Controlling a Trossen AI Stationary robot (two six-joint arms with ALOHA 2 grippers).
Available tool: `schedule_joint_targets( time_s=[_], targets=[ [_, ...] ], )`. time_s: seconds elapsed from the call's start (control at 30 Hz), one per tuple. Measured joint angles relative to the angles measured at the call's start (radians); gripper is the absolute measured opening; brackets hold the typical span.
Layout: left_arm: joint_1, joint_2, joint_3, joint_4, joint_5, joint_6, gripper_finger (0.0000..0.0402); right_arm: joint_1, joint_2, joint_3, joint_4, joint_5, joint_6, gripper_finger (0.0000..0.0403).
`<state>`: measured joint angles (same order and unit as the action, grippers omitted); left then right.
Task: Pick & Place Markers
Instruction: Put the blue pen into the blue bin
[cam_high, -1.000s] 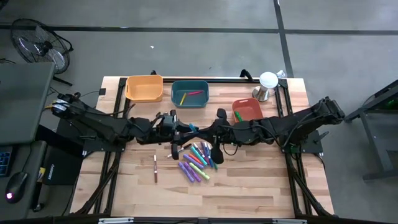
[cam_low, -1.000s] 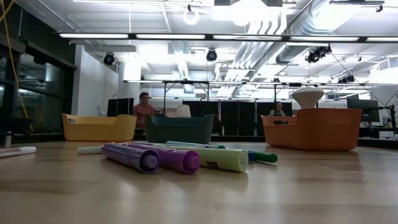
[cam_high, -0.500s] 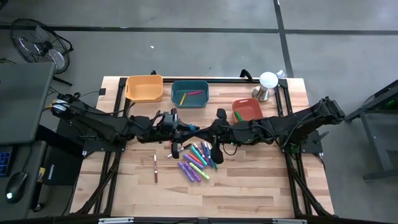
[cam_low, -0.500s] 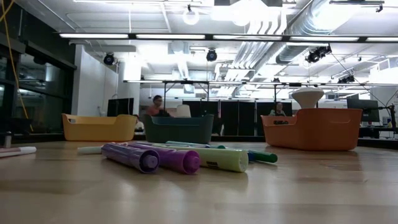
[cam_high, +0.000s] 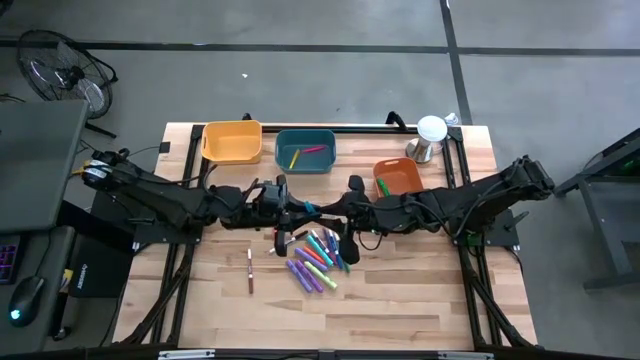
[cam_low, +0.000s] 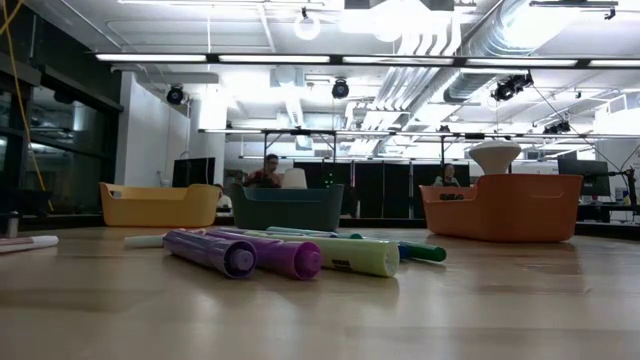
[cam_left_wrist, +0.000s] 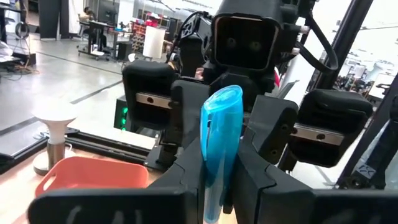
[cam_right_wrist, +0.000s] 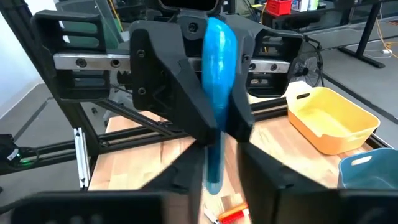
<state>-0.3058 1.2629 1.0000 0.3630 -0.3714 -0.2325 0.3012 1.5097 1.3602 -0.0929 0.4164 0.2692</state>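
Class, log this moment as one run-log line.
phase: handover | left gripper: shut on blue marker | right gripper: opening around it | bins: untouched

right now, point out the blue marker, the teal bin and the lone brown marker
blue marker (cam_left_wrist: 221, 149), left wrist view, middle of barrel
teal bin (cam_high: 305, 139), high view, far rim
brown marker (cam_high: 250, 271), high view, middle of barrel

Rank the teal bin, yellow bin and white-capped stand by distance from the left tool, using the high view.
From the left tool, which grips the blue marker mid-table:
1. Teal bin, at the back edge, nearly straight behind the tool.
2. Yellow bin, back edge, toward the left arm's side.
3. White-capped stand, back corner on the right arm's side.
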Motion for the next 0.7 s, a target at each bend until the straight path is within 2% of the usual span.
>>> schedule_joint_targets(
  time_s=[0.13,0.27,0.43,0.7],
  targets=[
    [-0.002,0.0,0.0,0.0,0.0,-0.001,0.0041,0.0,0.0,0.0,0.0,0.001,0.011,0.0149],
    [-0.002,0.0,0.0,0.0,0.0,-0.004,0.0041,0.0,0.0,0.0,0.0,0.001,0.011,0.0178],
    [-0.002,0.0,0.0,0.0,-0.007,0.0,0.0041,-0.001,-0.017,0.0,-0.055,0.011,0.019,0.0191],
    [0.009,-0.024,0.0,-0.066,-0.065,0.019,0.0041,0.0,-0.125,0.0,-0.343,0.151,0.178,0.0192]
  ],
)
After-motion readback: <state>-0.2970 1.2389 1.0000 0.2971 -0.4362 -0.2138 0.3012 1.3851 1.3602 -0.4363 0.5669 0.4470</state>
